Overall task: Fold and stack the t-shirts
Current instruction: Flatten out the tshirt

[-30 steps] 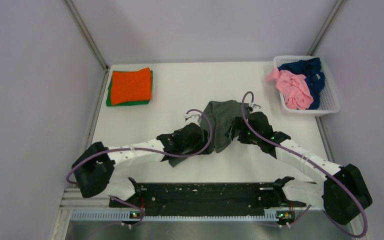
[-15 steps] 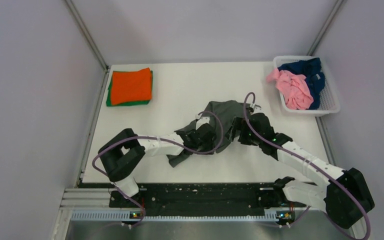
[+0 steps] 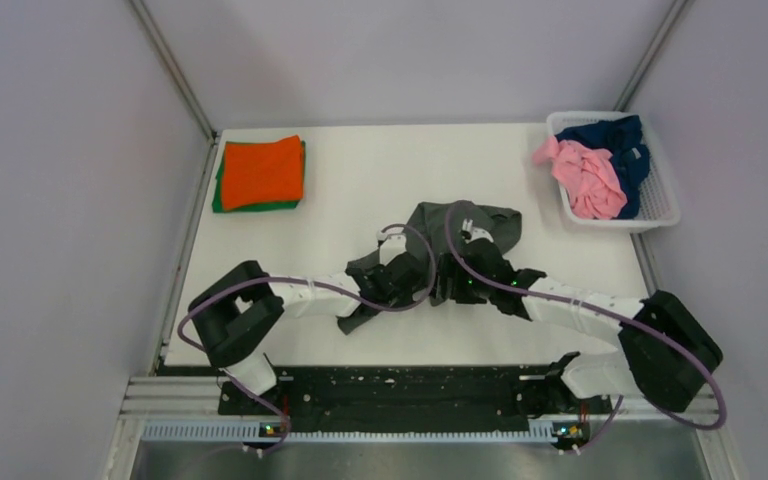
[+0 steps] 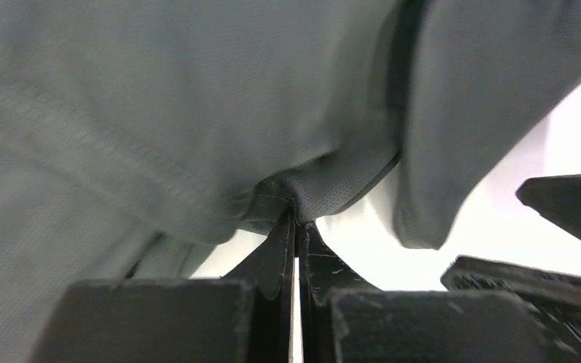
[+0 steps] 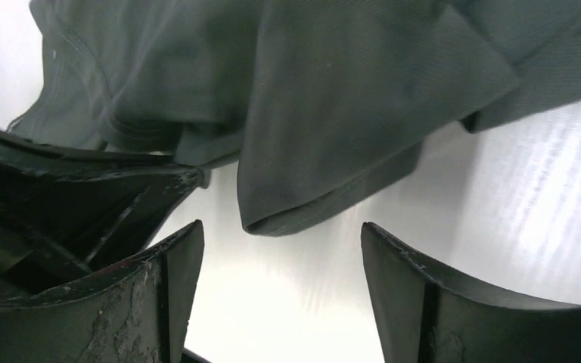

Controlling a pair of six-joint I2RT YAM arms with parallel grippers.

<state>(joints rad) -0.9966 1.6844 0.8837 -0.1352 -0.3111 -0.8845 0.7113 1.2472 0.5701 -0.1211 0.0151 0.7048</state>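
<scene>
A dark grey t-shirt (image 3: 475, 224) lies crumpled in the middle of the table. My left gripper (image 3: 401, 268) sits on its left side, and in the left wrist view it (image 4: 296, 217) is shut on a pinched fold of the grey cloth (image 4: 159, 113). My right gripper (image 3: 457, 272) is close beside it on the shirt's near edge. It (image 5: 281, 225) stands open, and a folded hem of the grey t-shirt (image 5: 333, 136) lies just ahead of its tips, untouched. A folded orange t-shirt (image 3: 261, 168) rests on a green one (image 3: 222, 205) at the back left.
A white lattice basket (image 3: 664, 214) at the back right holds a pink t-shirt (image 3: 588, 176) and a navy one (image 3: 612, 134). The two grippers nearly touch; the right one's black finger (image 4: 567, 203) shows in the left wrist view. Grey walls enclose the table.
My left gripper has shut on the grey t-shirt's fold. The right arm swung left, next to the left gripper, uncovering the shirt's right side, and its jaws narrowed a little.
</scene>
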